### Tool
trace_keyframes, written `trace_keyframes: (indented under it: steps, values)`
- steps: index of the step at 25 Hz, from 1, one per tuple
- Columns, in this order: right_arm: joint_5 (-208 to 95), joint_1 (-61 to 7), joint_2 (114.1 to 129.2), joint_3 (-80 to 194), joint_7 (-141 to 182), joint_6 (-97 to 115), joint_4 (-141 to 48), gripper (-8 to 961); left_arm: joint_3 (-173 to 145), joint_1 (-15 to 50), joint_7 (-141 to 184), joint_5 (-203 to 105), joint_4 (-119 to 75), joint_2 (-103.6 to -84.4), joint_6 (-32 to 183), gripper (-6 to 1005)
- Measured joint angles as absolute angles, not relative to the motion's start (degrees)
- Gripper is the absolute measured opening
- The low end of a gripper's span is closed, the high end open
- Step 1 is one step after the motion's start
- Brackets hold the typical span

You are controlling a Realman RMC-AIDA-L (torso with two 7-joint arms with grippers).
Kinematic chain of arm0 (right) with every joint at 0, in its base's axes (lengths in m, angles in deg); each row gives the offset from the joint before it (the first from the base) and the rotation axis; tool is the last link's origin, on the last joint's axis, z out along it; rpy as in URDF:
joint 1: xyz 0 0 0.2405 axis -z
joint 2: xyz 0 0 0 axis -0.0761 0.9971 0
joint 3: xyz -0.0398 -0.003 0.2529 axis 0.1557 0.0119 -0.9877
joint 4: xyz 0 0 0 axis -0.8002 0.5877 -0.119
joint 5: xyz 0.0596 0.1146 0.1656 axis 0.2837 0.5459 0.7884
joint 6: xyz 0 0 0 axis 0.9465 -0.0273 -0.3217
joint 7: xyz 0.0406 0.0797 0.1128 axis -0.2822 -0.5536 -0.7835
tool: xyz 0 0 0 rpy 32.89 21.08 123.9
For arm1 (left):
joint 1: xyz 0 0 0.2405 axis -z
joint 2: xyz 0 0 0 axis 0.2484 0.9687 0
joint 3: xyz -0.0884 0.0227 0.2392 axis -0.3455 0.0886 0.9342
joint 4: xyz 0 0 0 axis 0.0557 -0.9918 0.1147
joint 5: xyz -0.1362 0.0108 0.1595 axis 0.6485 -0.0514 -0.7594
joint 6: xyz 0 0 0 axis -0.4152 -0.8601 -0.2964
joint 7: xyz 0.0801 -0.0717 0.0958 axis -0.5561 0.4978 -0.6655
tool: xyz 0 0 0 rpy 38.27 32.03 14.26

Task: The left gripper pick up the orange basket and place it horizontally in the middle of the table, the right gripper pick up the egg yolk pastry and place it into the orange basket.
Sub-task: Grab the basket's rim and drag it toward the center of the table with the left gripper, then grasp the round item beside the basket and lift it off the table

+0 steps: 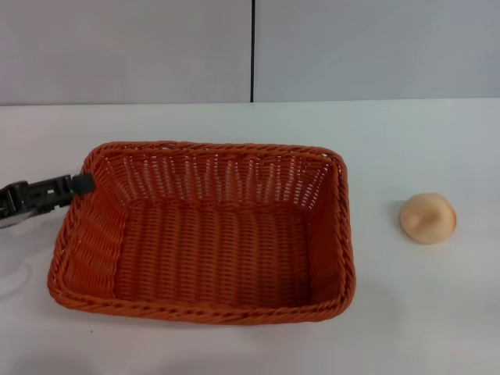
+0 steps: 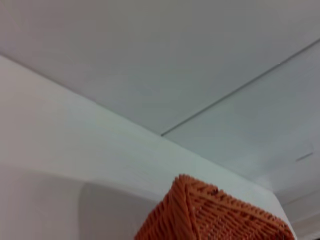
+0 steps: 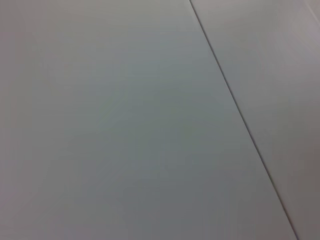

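Note:
The orange basket [image 1: 203,234] lies lengthwise on the white table [image 1: 406,328], slightly left of the middle, with nothing inside it. My left gripper [image 1: 78,186] reaches in from the left edge of the head view, its black tip at the basket's far-left rim corner. The left wrist view shows only one woven corner of the basket [image 2: 210,215] against the table and wall. The egg yolk pastry [image 1: 427,218], a small pale peach dome, sits alone on the table to the right of the basket, well apart from it. My right gripper is out of view.
A grey wall [image 1: 156,47] with a dark vertical seam [image 1: 252,51] stands behind the table's far edge. The right wrist view shows only a plain grey surface [image 3: 125,125] crossed by a thin seam.

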State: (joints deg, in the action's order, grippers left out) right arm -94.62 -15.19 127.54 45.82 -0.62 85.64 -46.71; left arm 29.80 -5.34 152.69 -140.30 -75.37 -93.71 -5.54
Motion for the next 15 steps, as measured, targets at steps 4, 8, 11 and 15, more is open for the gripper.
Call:
trace_keyframes:
  steps: [4, 8, 11, 15]
  values:
    - [-94.6, -15.6, 127.49, 45.8, -0.6, 85.3, -46.8, 798, 28.3, -5.3, 152.6, -141.3, -75.4, -93.71, -6.7, 723]
    - [-94.8, -16.0, 127.45, 45.8, -0.6, 85.2, -46.9, 797, 26.8, -5.7, 152.1, -141.3, -75.4, -93.13, -7.5, 722]
    - [-96.1, -16.1, 127.45, 45.8, -0.7, 84.9, -47.6, 797, 22.2, -5.8, 150.5, -141.3, -75.2, -93.01, -8.9, 721]
    - [-100.0, -16.4, 127.39, 47.0, -9.9, 83.2, -51.7, 796, 12.6, -4.7, 145.1, -140.9, -74.3, -94.0, -12.0, 720]
